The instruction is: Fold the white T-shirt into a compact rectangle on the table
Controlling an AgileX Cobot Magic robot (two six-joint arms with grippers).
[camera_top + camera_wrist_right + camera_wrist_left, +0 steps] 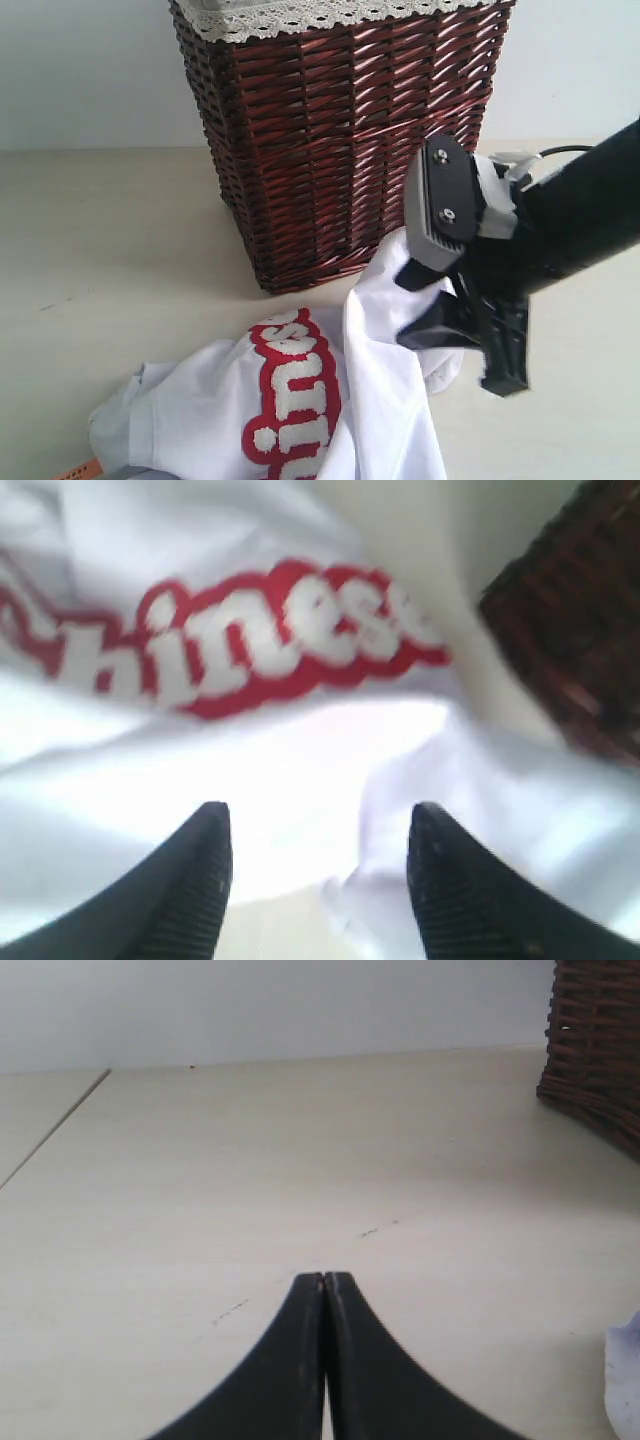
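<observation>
Two arms seem to have two different jobs here. Nearest, the white T-shirt (380, 400) lies bunched on the worktop (110, 250). Its red-banded lettering (295, 400) faces up, and the orange neck tag (78, 468) sits at the near edge of the exterior view. One fold of cloth stands up in a ridge toward the right jaws. They hang well above it, clearly parted, with nothing pinched between them. I judge they are placed there to take a hem or shoulder for spreading. The left jaws are pressed fully together and empty, high over bare worktop with only the shirt's edge showing beside them, likely parked out of the way. Beyond, the wicker basket (340, 150) stands close behind the shirt, so cloth cannot be drawn that way. The open room for laying the shirt flat is on the left.
</observation>
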